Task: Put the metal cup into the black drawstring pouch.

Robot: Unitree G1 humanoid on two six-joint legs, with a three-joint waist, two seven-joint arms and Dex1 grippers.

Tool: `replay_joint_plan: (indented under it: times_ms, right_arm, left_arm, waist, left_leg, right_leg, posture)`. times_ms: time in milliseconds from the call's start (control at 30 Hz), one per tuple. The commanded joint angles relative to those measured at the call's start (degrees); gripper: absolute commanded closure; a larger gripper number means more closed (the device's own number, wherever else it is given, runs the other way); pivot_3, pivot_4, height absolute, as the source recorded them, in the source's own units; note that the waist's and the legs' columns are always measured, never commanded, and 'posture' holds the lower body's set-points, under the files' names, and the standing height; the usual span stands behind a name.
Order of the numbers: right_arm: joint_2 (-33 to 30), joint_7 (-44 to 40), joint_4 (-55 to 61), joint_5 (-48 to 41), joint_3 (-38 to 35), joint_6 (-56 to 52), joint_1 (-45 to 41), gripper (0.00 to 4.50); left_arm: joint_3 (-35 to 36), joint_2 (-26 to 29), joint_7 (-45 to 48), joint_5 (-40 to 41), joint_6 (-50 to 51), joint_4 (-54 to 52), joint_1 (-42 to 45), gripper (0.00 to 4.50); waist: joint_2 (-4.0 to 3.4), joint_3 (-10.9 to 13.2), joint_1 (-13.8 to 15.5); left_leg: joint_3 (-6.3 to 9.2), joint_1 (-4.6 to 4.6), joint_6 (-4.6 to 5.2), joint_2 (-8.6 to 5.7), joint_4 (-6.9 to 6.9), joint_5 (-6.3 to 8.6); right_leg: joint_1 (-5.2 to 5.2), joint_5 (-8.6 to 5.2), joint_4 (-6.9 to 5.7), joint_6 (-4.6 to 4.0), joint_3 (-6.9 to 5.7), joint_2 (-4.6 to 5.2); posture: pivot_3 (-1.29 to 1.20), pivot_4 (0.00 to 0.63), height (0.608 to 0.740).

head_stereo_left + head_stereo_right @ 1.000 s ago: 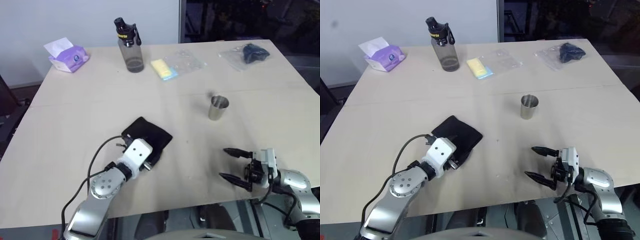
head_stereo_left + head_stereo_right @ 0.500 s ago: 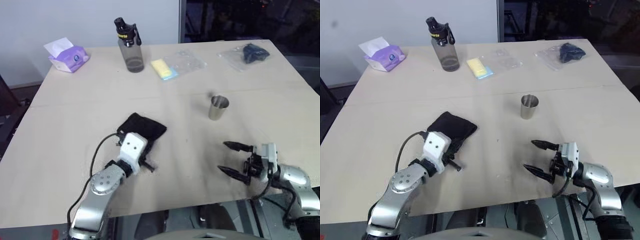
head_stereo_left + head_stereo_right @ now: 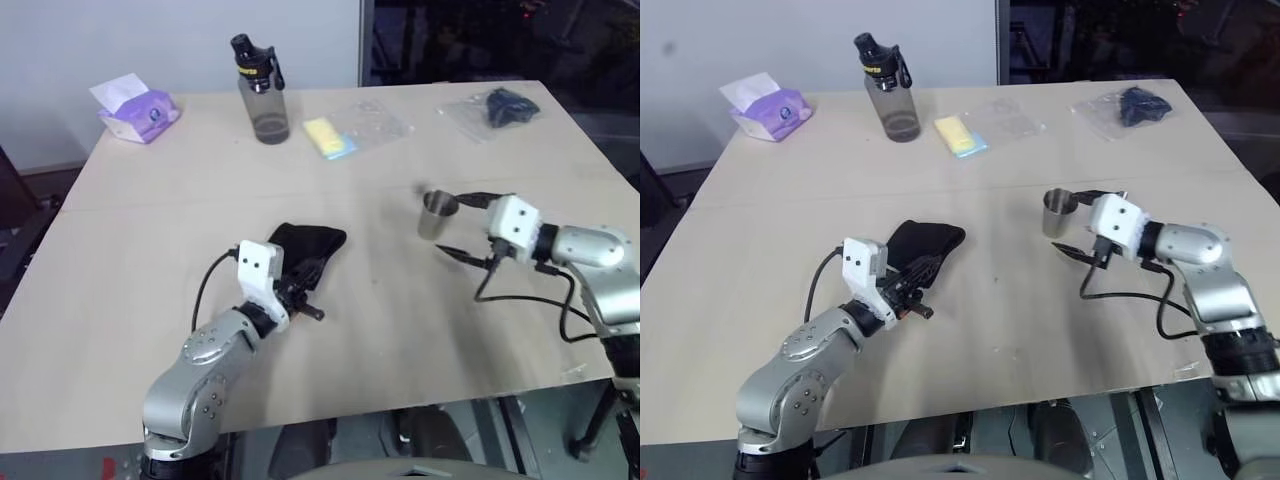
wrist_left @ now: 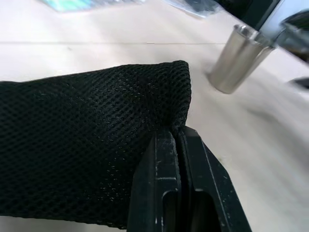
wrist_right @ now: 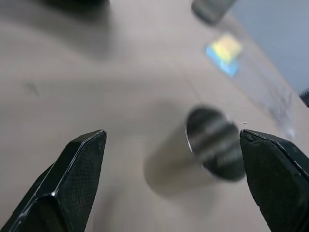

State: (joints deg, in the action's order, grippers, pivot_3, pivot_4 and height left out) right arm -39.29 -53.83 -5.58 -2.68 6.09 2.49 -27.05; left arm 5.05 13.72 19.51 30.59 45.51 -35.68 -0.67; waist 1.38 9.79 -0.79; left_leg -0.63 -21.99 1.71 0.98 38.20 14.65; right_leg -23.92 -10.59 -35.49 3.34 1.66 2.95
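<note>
The metal cup stands upright on the table, right of centre. My right gripper is open just beside it, one finger above the other, and the cup lies a little ahead of the gap between the fingertips. The black drawstring pouch lies bunched near the table's middle, its near edge raised. My left gripper is shut on that edge of the pouch, with the mesh fabric pinched between the closed fingers. The cup stands beyond it.
At the back of the table stand a grey water bottle, a purple tissue pack, a clear bag with a yellow item and a clear plastic bag with a dark item. The table's front edge is near.
My left gripper has shut on the pouch's edge and lifted it, so the pouch bunched up. My right gripper rose from the front edge, rolled, and moved forward up to the cup.
</note>
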Motion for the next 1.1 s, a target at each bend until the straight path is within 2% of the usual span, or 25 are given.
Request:
replay_joint_plan:
  times_ms: [33, 533, 567, 667, 833, 867, 1100]
  right_arm:
    - [0.0, 0.9, -2.9, 2.9, 1.1, 2.8, -3.1, 0.0]
    - [-0.4, -1.5, -5.8, 6.5, 4.7, 5.1, -4.6, 0.0]
    - [-0.5, -1.6, -5.6, 6.6, 4.7, 5.0, -4.5, 0.55]
    - [-1.0, -2.1, -5.3, 7.0, 4.9, 4.9, -4.3, 1.71]
    - [-2.1, -2.7, -4.2, 7.9, 5.5, 4.7, -3.8, 4.21]
    - [-2.6, -3.0, -4.0, 8.4, 5.8, 4.8, -3.7, 4.46]
    - [-4.7, -4.3, -3.1, 10.3, 6.6, 5.0, -3.1, 4.46]
  left_arm:
    - [1.2, 0.0, -1.2, 2.8, 1.0, -3.1, 0.6, 4.45]
    - [3.2, 0.1, -4.9, 10.8, 3.4, -3.0, 0.7, 4.45]
    - [3.2, 0.2, -5.0, 11.1, 3.4, -2.9, 0.7, 4.5]
    - [3.2, 0.6, -5.4, 12.0, 3.5, -2.8, 0.8, 4.5]
    - [3.4, 0.9, -5.9, 13.4, 3.7, -2.7, 0.4, 4.5]
    - [3.4, 0.9, -5.9, 13.8, 3.8, -2.6, 0.3, 4.5]
    - [4.0, 1.1, -6.6, 16.3, 4.2, -2.6, -0.4, 4.5]
  waist:
    - [0.0, 0.0, 0.0]
    - [0.02, 0.0, 0.0]
    - [0.02, 0.0, 0.0]
    - [0.04, 0.0, -0.1]
    - [0.13, -0.1, -0.2]
    - [0.13, -0.1, -0.2]
    - [0.18, -0.1, -0.1]
  left_leg:
    - [0.01, 0.01, 0.0, 0.0, 0.0, 0.0]
    - [0.01, 0.02, 0.0, 0.0, 0.02, 0.0]
    - [0.01, 0.02, 0.0, 0.0, 0.02, 0.0]
    - [0.02, 0.09, 0.0, 0.0, 0.02, 0.0]
    - [0.01, 0.16, 0.0, 0.03, 0.02, 0.0]
    - [0.01, 0.17, 0.0, 0.03, 0.02, 0.0]
    - [0.01, 0.18, 0.0, 0.03, 0.06, 0.0]
  right_leg:
    - [0.0, 0.0, -0.02, 0.0, 0.0, 0.0]
    - [0.02, 0.05, -0.02, -0.08, 0.01, 0.0]
    - [0.03, 0.05, -0.02, -0.08, 0.01, 0.0]
    - [0.11, 0.04, -0.02, -0.08, 0.0, 0.0]
    - [0.16, -0.05, -0.02, 0.06, 0.0, -0.01]
    - [0.16, -0.05, -0.02, 0.07, 0.01, -0.02]
    - [0.19, -0.05, -0.02, 0.07, 0.01, -0.01]
  posture:
    - [0.0, 0.15, 0.74]
    - [0.0, 0.15, 0.74]
    - [0.0, 0.15, 0.74]
    - [0.0, 0.15, 0.74]
    - [0.0, 0.15, 0.74]
    - [0.0, 0.15, 0.74]
    - [0.0, 0.15, 0.74]
